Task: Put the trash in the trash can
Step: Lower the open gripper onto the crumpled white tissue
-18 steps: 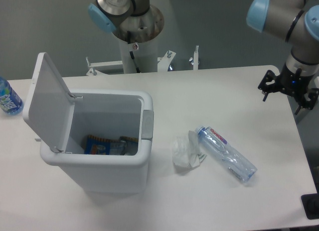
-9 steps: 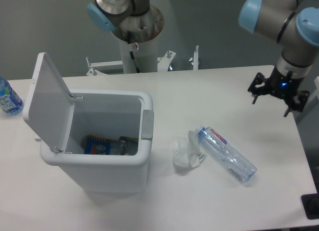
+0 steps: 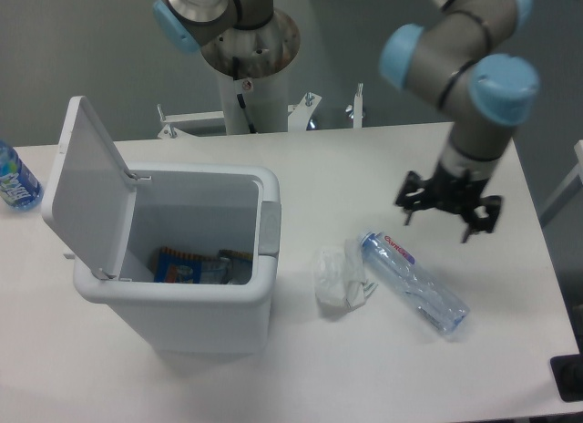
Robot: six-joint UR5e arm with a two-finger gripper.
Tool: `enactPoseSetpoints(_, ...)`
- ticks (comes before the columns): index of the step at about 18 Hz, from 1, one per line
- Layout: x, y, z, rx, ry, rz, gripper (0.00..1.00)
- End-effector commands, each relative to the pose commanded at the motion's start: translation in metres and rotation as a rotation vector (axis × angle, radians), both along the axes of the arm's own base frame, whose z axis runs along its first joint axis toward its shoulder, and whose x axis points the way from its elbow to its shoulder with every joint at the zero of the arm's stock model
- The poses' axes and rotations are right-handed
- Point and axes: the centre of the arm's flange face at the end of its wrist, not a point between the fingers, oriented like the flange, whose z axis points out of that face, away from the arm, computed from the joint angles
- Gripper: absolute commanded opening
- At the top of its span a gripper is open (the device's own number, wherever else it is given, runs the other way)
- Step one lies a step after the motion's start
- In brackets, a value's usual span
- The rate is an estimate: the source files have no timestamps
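Note:
A crumpled white paper wad (image 3: 340, 278) lies on the table just right of the trash can (image 3: 209, 300). Beside it a crushed clear bottle (image 3: 414, 282) with a red-and-blue label lies slanted, cap toward the wad. The white trash can stands with its lid (image 3: 84, 181) swung up to the left and some wrappers inside. My gripper (image 3: 446, 216) hangs open over the table, a little above and to the right of the crushed bottle, with nothing between its fingers.
An upright bottle with a blue label (image 3: 15, 179) stands at the table's far left edge. The arm's base column (image 3: 246, 86) rises behind the table's back edge. A dark object (image 3: 569, 379) sits off the table's front right corner.
The gripper has moved left and forward from the table's right edge toward the crushed bottle, still open. The trash and the can have not moved.

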Motion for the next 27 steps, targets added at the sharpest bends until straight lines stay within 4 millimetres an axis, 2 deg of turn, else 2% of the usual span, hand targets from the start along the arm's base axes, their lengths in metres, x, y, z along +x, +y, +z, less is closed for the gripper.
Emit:
enactPoseSetpoints(3,0.019,0.007,-0.016,0.013,0.026,-0.026,1.00)
enactPoseSetpoints(6,0.029,0.012,-0.028,0.010,0.006,-0.045,1.00)
enactPoseSetpoints(8,0.038,0.022,-0.039,0.009,0.000,-0.073,1.00)
enactPoseSetpoints(16,0.046,0.045,-0.069,0.013,-0.014,-0.109,1.00)
enactPoseSetpoints(17,0.046,0.046,-0.071,0.017,-0.007,-0.111,0.97)
enactPoseSetpoints(18,0.047,0.047,-0.073,0.019,-0.003,-0.111,0.89)
enactPoseSetpoints(21,0.047,0.047,-0.077,0.011,-0.008,-0.110,0.53)
enactPoseSetpoints(22,0.047,0.047,-0.077,0.010,-0.007,-0.110,0.44)
enactPoseSetpoints(27,0.046,0.046,-0.075,0.006,0.000,-0.105,0.15)
